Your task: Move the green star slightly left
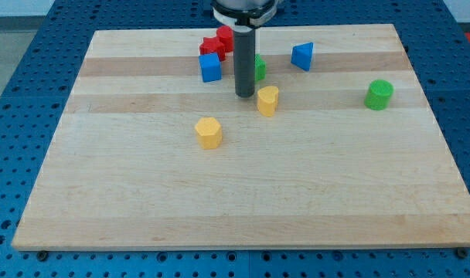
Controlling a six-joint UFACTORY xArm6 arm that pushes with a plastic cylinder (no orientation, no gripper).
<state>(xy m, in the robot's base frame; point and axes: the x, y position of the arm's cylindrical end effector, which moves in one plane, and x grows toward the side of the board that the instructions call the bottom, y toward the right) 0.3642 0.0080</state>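
The green star [259,68] lies near the board's top middle, mostly hidden behind my rod. My tip [244,95] rests on the board just below and slightly left of the star, close to it. A yellow heart-like block [267,100] sits just right of the tip. A blue cube [210,67] lies to the star's left, with a red block [212,48] and a red cylinder [225,37] above it.
A blue triangular block [302,55] lies right of the star. A green cylinder [379,94] stands near the board's right edge. A yellow hexagon block [209,132] lies below the tip to the left. The wooden board [243,201] sits on a blue perforated table.
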